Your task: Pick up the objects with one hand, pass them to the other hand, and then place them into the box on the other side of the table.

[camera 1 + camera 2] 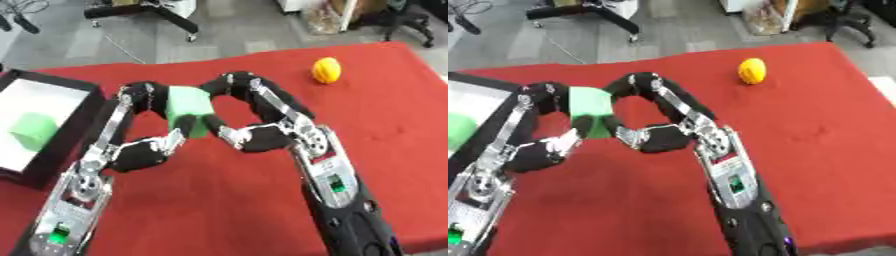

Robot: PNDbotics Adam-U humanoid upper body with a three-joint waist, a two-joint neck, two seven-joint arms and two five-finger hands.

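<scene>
A green block hangs above the red table between my two hands, near the middle left. My left hand reaches it from the left, fingers against its left far side and thumb against its near face. From the right, my right hand arches its fingers over the block's upper right corner, with its thumb beside the lower right side. Both hands touch the block. A yellow rounded object lies on the table at the far right. The black box with a white floor stands at the left edge and holds another green block.
The red cloth covers the whole table, with bare room on the right and in front. Beyond the far edge is grey floor with a black chair base and other furniture.
</scene>
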